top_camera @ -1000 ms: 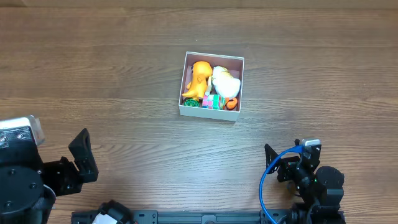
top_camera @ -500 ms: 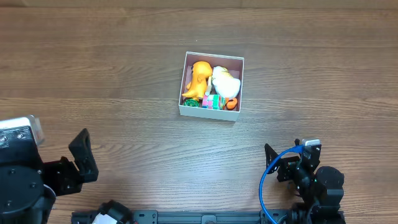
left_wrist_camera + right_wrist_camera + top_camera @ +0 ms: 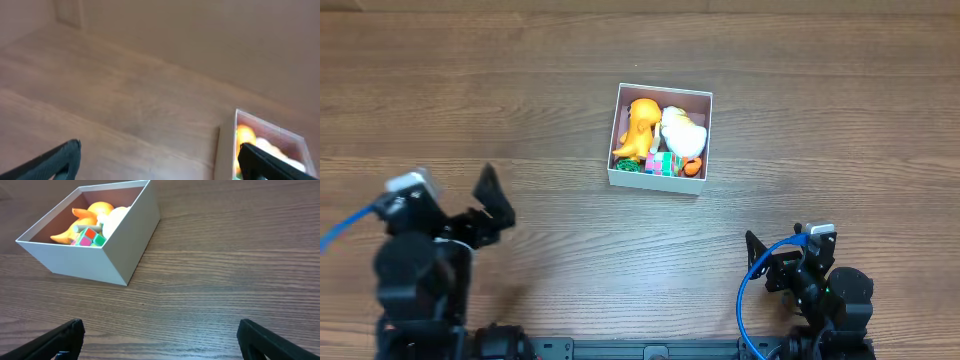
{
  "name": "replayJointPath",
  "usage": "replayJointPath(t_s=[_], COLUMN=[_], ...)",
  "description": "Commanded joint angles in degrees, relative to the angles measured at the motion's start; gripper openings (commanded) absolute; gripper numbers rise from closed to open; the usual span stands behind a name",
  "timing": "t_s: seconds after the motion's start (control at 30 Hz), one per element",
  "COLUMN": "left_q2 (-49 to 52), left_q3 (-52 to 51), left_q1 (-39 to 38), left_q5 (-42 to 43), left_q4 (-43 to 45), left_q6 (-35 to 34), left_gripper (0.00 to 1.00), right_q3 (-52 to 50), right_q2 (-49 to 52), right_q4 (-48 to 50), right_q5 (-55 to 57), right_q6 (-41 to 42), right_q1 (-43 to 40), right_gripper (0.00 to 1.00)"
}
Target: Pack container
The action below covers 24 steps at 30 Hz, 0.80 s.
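The left arm [image 3: 420,270] has swung from the desk [image 3: 520,80] corner toward the container [image 3: 656,181], its jaws wide and empty. The right arm [image 3: 825,290] did not move, jaws wide too. The container stands mid-desk with the toys [image 3: 642,125] inside, so packing seems nearly finished.

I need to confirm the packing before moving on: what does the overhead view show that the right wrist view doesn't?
Only overhead: the left arm, the right arm and a small green toy in a corner of the square white box. Only right wrist: the box's outer walls from the side. Both: the box holding an orange toy animal, a white rounded toy and a multicoloured cube.
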Motion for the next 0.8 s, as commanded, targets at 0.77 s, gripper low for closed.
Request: replayJointPath(t_s=[0.77], left_q2=[-28.2], left_q3=[-40.8], left_q1=[-0.2], left_q5=[6.7], left_q4=[18.6], left_q6=[10.3], left_gripper=[1.00], right_q3=[-0.9], right_q2=[-0.7], right_q4=[0.1], right_q5=[-0.3], right_q6=[-0.2], right_q1=[-0.4], right_gripper=[1.00])
